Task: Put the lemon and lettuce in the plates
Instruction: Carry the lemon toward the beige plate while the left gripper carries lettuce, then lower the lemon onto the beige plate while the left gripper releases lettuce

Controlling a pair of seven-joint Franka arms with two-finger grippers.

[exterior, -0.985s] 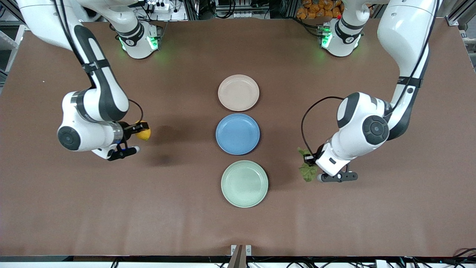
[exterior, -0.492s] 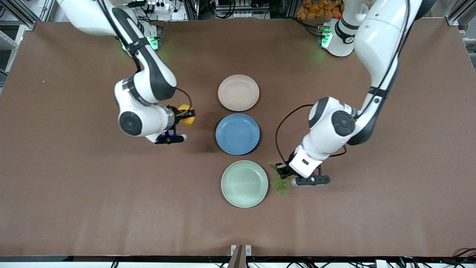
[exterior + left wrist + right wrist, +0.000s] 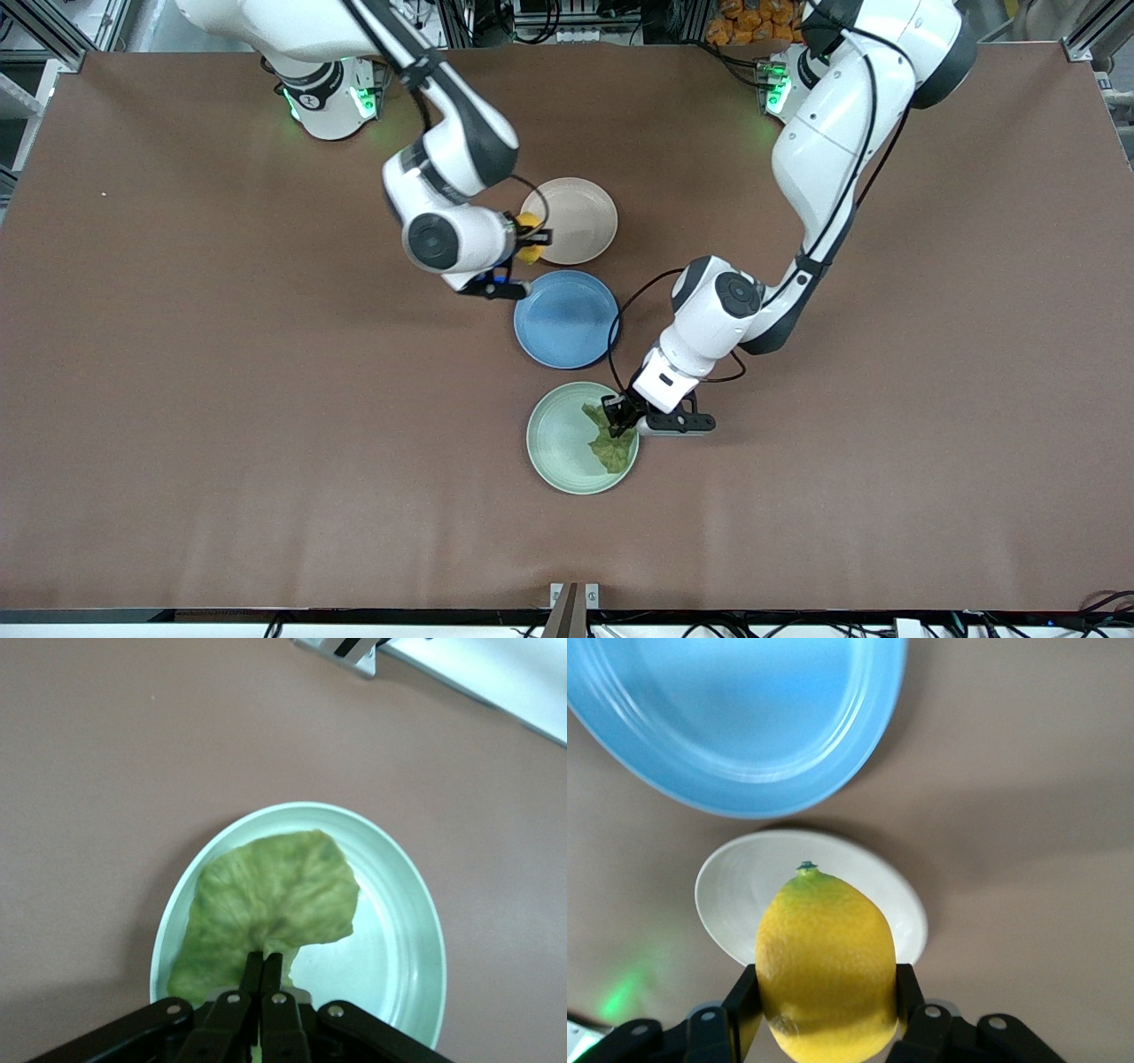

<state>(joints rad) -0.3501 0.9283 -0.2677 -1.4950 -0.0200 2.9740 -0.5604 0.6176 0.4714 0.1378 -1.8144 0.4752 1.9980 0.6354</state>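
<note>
Right gripper (image 3: 532,237) clamps the lemon (image 3: 529,236) over the rim of the beige-pink plate (image 3: 580,213). Left gripper (image 3: 617,415) pinches the lettuce (image 3: 609,441) over the mint green plate (image 3: 558,439). Blue plate (image 3: 565,319) sits between the two plates.

Your front view looks down high over the table (image 3: 177,399); both wrist views look down close on plates it also shows.

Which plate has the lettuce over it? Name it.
The green plate, nearest the front camera: the left gripper holds the lettuce over it. The blue and beige plates are bare.
</note>
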